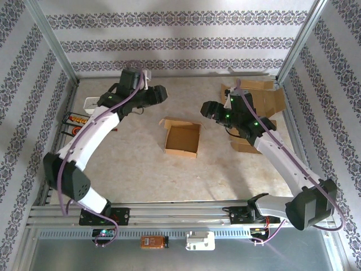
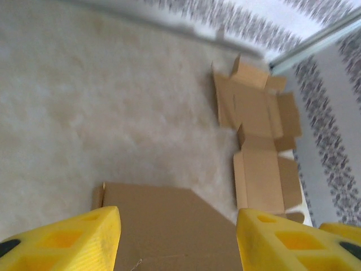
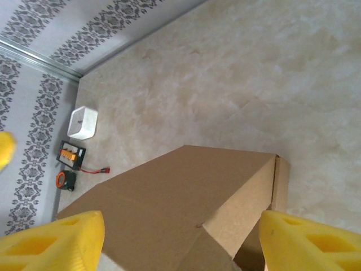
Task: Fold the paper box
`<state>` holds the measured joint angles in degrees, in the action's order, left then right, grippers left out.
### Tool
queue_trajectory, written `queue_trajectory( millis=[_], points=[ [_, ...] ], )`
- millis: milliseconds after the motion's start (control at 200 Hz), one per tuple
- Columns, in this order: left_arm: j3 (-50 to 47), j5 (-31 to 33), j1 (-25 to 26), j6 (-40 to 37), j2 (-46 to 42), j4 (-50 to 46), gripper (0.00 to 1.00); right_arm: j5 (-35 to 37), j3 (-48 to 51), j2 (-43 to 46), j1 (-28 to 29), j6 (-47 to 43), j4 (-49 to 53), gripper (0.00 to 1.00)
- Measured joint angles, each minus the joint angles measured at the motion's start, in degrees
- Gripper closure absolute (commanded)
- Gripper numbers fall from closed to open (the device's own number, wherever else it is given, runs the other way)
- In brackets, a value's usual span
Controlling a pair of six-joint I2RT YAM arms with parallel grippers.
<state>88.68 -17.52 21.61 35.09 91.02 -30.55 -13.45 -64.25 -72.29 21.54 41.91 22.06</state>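
Cardboard, brown and only half-formed: the paper box sits in the middle of the tabletop, walls up, top open, with one small flap jutting from its far left corner. An arm hangs over it from either side. The left pincer hovers beyond the box's far left corner, its yellow fingers spread wide with nothing between them. The right pincer hovers off the box's far right corner, likewise spread and empty. I'd guess they flank the box this way so each can press a wall or flap without crossing the other. Right of the box and farther back, flat cardboard blanks lie heaped, probably spares kept out of the working area. Left of the box, well apart, rest a white tub and some small orange-and-black gear.
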Motion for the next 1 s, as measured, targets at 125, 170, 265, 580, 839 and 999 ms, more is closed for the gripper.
queue_trajectory(
  millis=[125, 170, 265, 580, 839, 999],
  points=[
    [-1.0, -4.7, 0.0, 1.7, 4.0, -0.2, 0.44, -2.3, 0.0, -2.5, -0.4, 0.2, 0.0, 0.31],
    [-1.7, -6.1, 0.0, 2.1, 4.6, -0.2, 0.44, -3.1, 0.0, -3.7, -0.4, 0.2, 0.0, 0.31],
    [-3.5, -8.3, 0.0, 3.0, 4.8, -0.1, 0.44, -5.4, 0.0, -6.7, -0.4, 0.7, 0.0, 0.32],
    [-14.6, -12.0, 0.0, 6.2, 4.6, 3.1, 0.5, -8.7, 1.4, -10.4, 0.3, 3.4, -2.0, 0.46],
    [-22.1, -14.4, 0.0, 10.7, 2.8, 9.8, 0.57, -7.4, 3.9, -10.4, 2.5, 4.7, -3.2, 0.51],
    [-23.5, -15.0, 0.0, 12.0, 2.5, 12.2, 0.64, -6.4, 5.2, -10.4, 3.0, 4.7, -3.5, 0.48]
  ],
)
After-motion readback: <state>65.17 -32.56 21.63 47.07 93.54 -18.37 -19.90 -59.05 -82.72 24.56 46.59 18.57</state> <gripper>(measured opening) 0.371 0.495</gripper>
